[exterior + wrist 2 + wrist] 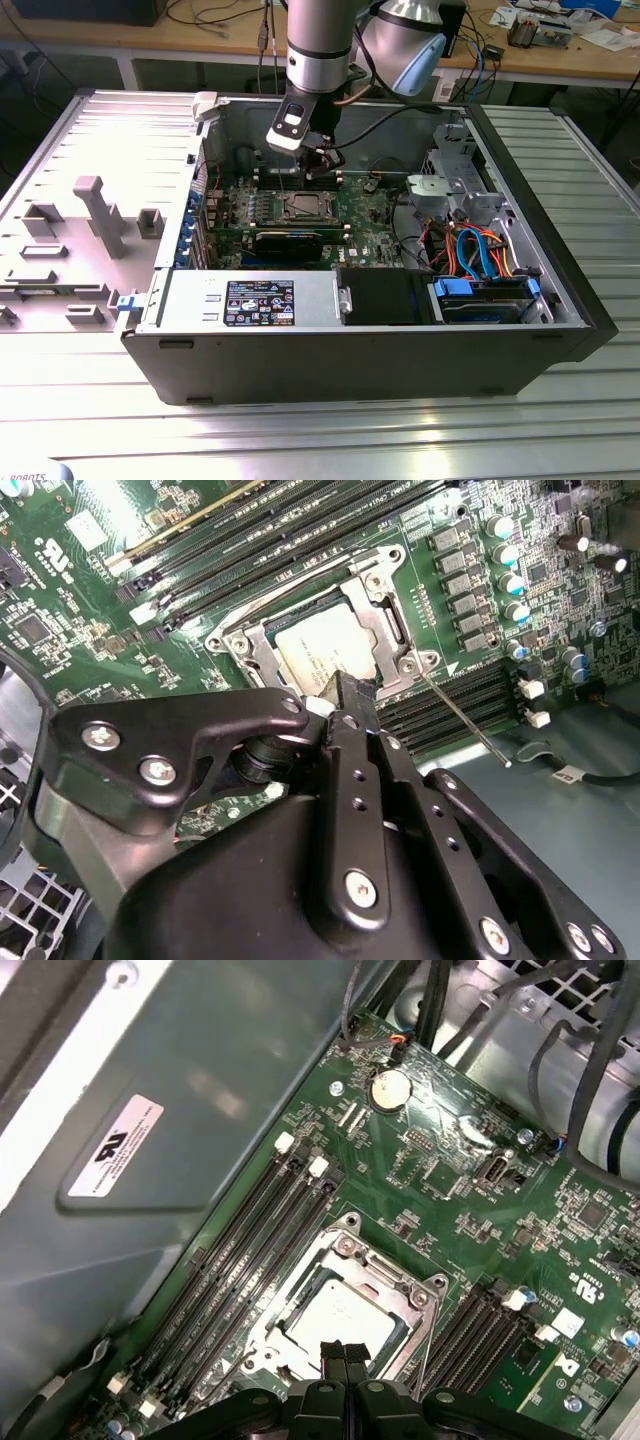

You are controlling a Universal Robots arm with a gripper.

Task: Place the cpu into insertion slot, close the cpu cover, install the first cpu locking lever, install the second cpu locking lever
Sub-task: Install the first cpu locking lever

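The cpu (338, 1322) lies flat in the insertion slot (303, 208) on the green board, its silver top showing in both wrist views (322, 650). The cpu cover (390, 1278) is down around it as a metal frame (388, 608). A thin locking lever (468, 723) sticks out from one socket corner across the memory slots. My gripper (345, 1353) hovers just over the socket's edge, shut with its two black fingertips (352, 702) pressed together and nothing between them. In the exterior view the gripper (318, 172) hangs just behind the socket.
Long memory slots (250, 1250) flank the socket on both sides. A black expansion card (290, 240) stands in front of it. A drive cage with blue and orange cables (480, 255) sits at the exterior view's right. The case walls (340, 110) ring the board.
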